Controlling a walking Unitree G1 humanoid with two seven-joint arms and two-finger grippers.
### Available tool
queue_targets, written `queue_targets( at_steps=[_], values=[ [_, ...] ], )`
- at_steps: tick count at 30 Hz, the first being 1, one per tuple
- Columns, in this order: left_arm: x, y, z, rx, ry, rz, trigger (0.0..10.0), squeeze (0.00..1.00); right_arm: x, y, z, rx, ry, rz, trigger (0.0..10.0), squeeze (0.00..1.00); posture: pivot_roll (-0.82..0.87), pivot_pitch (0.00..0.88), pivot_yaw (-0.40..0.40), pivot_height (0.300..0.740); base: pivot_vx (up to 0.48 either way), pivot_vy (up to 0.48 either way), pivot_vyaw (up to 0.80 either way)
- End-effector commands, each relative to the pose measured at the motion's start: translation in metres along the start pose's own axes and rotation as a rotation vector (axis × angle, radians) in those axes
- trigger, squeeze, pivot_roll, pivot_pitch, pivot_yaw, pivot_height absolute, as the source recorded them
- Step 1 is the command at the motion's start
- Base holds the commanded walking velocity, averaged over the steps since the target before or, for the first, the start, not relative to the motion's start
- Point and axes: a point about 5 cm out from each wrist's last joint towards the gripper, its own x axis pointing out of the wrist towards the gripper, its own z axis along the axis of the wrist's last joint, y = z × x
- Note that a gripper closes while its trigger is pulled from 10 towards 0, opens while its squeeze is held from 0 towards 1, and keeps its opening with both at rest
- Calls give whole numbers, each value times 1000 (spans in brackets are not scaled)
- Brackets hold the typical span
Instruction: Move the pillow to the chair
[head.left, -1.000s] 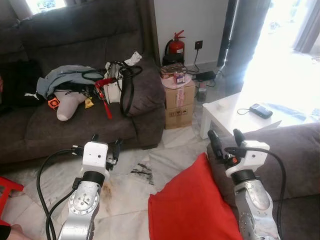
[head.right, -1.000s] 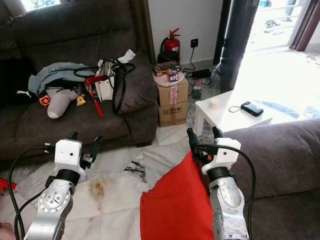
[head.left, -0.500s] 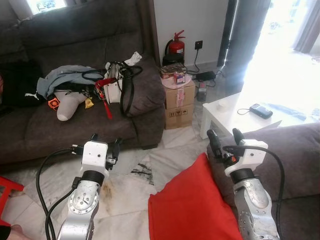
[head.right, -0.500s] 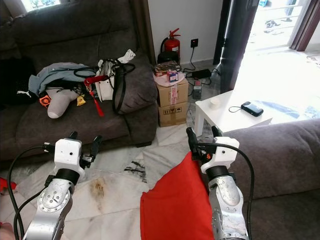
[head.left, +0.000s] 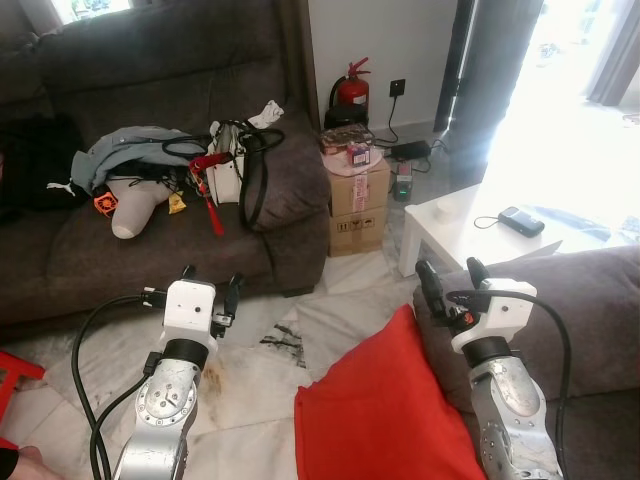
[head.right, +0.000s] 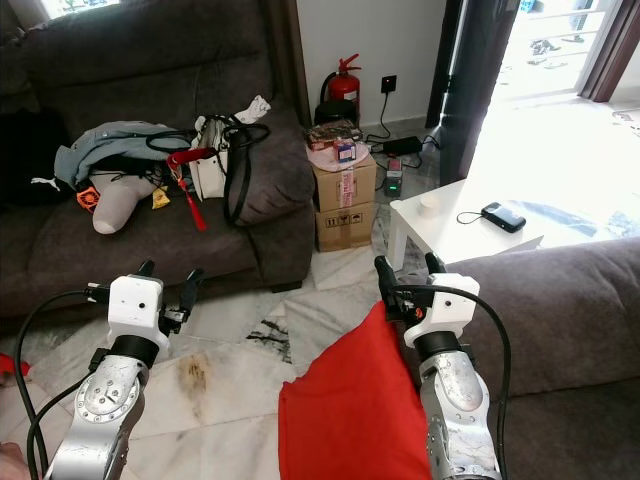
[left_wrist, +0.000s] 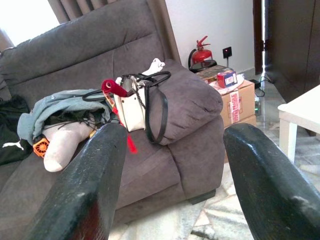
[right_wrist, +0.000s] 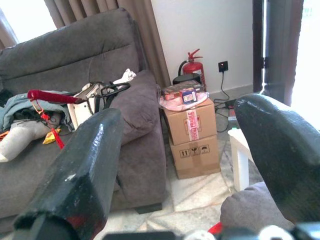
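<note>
A: What sort of room is this?

B: A sitting room with a pale marble floor (head.left: 250, 370), stained in places. Nearest the camera, a red pillow (head.left: 385, 415) stands on that floor, leaning against the arm of a grey chair (head.left: 590, 300) on the robot's right.

A: And the grippers?

B: Both are raised in front of the robot, and neither holds anything. The right gripper (head.left: 450, 282) hovers just above the pillow's top corner, at the edge of the chair arm, its two black fingers spread apart. The left gripper (head.left: 210, 288) hangs over bare floor, well apart from the pillow, fingers also spread wide.

A: What lies beyond them?

B: Behind the chair, a low white table (head.left: 470, 225) carries a dark phone (head.left: 522, 221) with a cable and a small white cup (head.left: 445, 208). Across the floor is a dark grey sofa (head.left: 130, 240) heaped with things: a white handbag (head.left: 228, 170) with black straps and a red strap, a grey-blue garment (head.left: 125, 155), a pale stuffed shape (head.left: 135, 208) and a black item with a white logo (head.left: 40, 165).

A: And furthest back?

B: Two stacked cardboard boxes (head.left: 358, 205) stand beside the sofa arm, with small packets on top. A red fire extinguisher (head.left: 352, 92) stands against the white wall, near a socket (head.left: 397, 89). Bright daylight pours in through the doorway on the right.
</note>
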Motion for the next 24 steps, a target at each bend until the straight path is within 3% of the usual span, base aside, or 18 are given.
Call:
queue_targets(
  at_steps=[1,12,24],
  values=[
    [1,6,1,14,3,17,10000,0,3,3,1,1,6,10,10000,0,-11,55,84,740,0,0,0],
    [1,4,1,9,4,17,10000,0,3,1,0,-7,14,8,10000,0,-12,62,81,690,0,0,0],
    [1,2,0,7,5,17,10000,0,4,0,0,-24,16,-1,10000,0,-10,64,77,690,0,0,0]
  ],
)
